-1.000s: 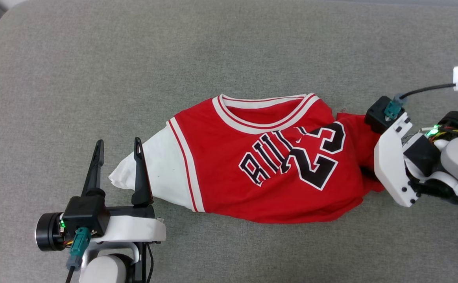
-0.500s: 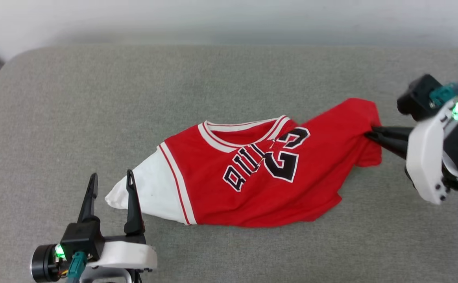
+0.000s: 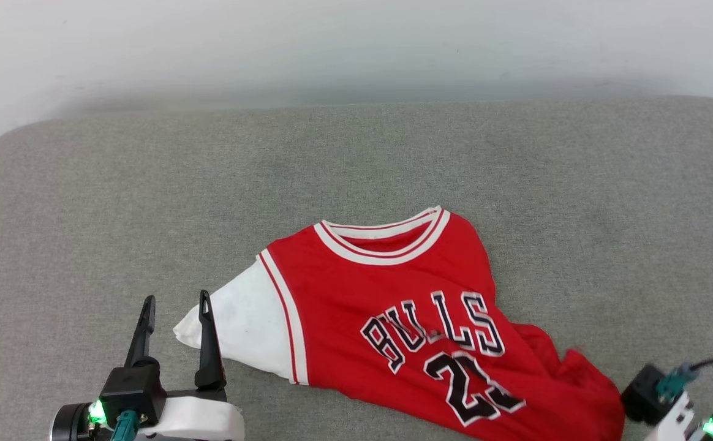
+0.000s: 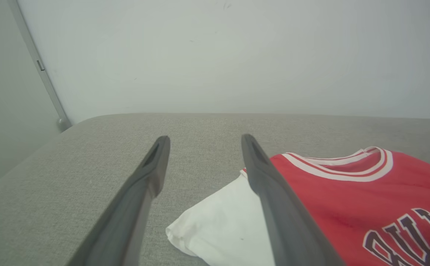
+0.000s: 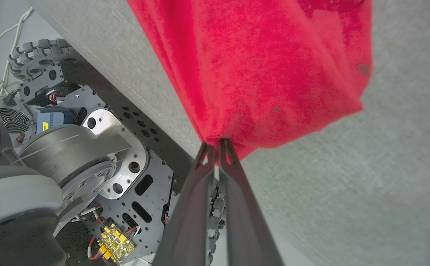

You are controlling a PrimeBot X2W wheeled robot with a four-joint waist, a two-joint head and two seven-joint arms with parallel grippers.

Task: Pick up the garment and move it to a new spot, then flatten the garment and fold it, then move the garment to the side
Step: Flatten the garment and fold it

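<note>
The garment (image 3: pixel 405 318), a red jersey with a white sleeve, striped collar and black lettering, lies on the grey cushion (image 3: pixel 148 202), stretched toward the front right. In the right wrist view my right gripper (image 5: pixel 217 142) is shut on the garment (image 5: pixel 259 66), pinching a bunch of its red hem near the cushion's front edge. My left gripper (image 3: pixel 174 304) stands open at the front left, its right finger beside the white sleeve tip (image 3: pixel 234 331). The left wrist view shows the open left gripper (image 4: pixel 202 140) with that sleeve (image 4: pixel 226 229) behind its right finger.
A pale wall (image 3: pixel 356 49) rises behind the cushion. The right wrist view shows my wheeled base (image 5: pixel 71 155) below the cushion's front edge. Bare cushion lies to the left, behind and to the right of the garment.
The right gripper closed on the garment's red end and dragged it from the right toward the front right, turning the lettering upright. The camera tilted up. The left gripper stayed open.
</note>
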